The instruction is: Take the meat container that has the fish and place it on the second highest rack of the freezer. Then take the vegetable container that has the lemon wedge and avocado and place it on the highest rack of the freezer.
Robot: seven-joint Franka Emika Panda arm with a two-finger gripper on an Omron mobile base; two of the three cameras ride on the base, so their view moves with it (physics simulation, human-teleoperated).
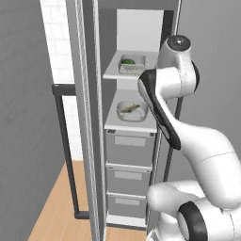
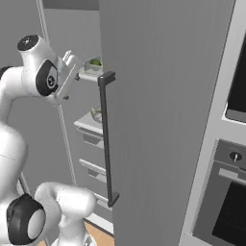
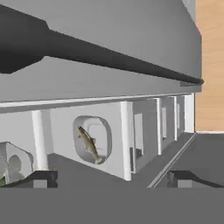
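The freezer [image 1: 129,143] stands open. Its highest rack [image 1: 113,73] holds the vegetable container [image 1: 132,65] with the dark green avocado [image 1: 127,61]; the lemon wedge is too small to make out. The rack below [image 1: 113,123] carries the meat container [image 1: 132,111] with the brownish fish [image 1: 130,108]. My gripper [image 2: 71,77] hovers open in front of the shelves, apart from both containers and holding nothing. In the hand view the gripper [image 3: 111,179] faces the fish [image 3: 89,144] in its container [image 3: 92,140], and the vegetable container [image 3: 13,168] sits at the left edge.
The open grey door [image 2: 158,120] with its dark bar handle [image 2: 106,139] stands right of the opening and hides part of the shelves. Three grey drawers [image 1: 129,174] sit under the racks. Black-glass ovens [image 2: 230,192] are at the far right. Another dark bar handle [image 1: 66,146] hangs left.
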